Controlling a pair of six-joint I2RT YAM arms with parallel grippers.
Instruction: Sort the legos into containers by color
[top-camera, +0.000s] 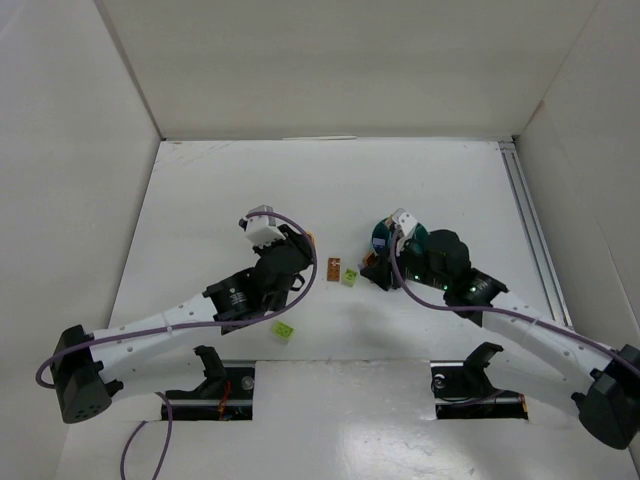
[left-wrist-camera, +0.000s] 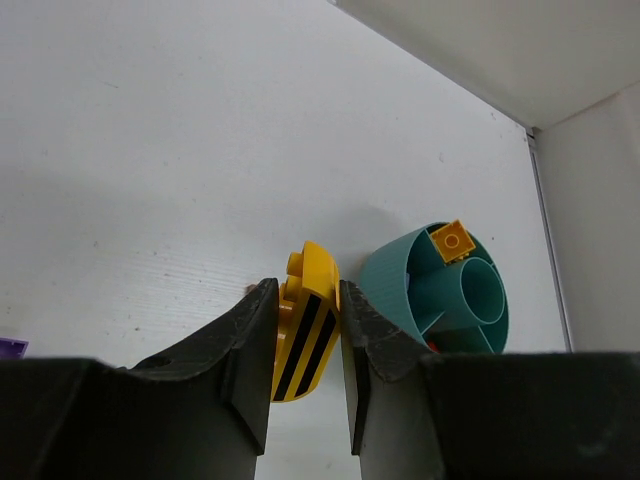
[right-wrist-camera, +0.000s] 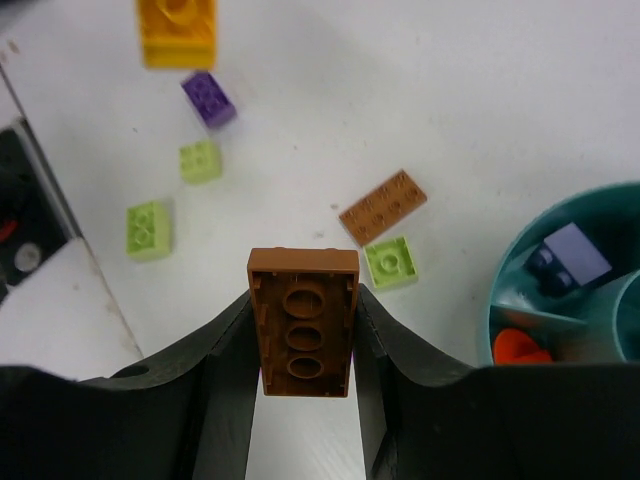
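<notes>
at table centre: teal bowl (top-camera: 381, 238), upright, largely hidden by the right arm in the top view.
left gripper (left-wrist-camera: 305, 300): pinching a striped yellow brick (left-wrist-camera: 303, 345) between its fingers, high above the table, left of the bowl.
right gripper (right-wrist-camera: 304, 300): pinching a brown plate (right-wrist-camera: 303, 325) by its long sides, hollow underside toward the camera, beside the bowl.
bowl contents: orange-yellow brick (left-wrist-camera: 452, 241) in one outer compartment; lavender piece (right-wrist-camera: 575, 252) in another; orange-red piece (right-wrist-camera: 518, 348) in the one next to it.
loose on table: second brown plate (right-wrist-camera: 383, 206) with a lime brick (right-wrist-camera: 391, 262) just beside it.
further out: small lime brick (right-wrist-camera: 200, 160), larger lime brick (right-wrist-camera: 148, 228), purple brick (right-wrist-camera: 209, 98), blurred yellow-orange piece (right-wrist-camera: 177, 30) at the frame edge.
</notes>
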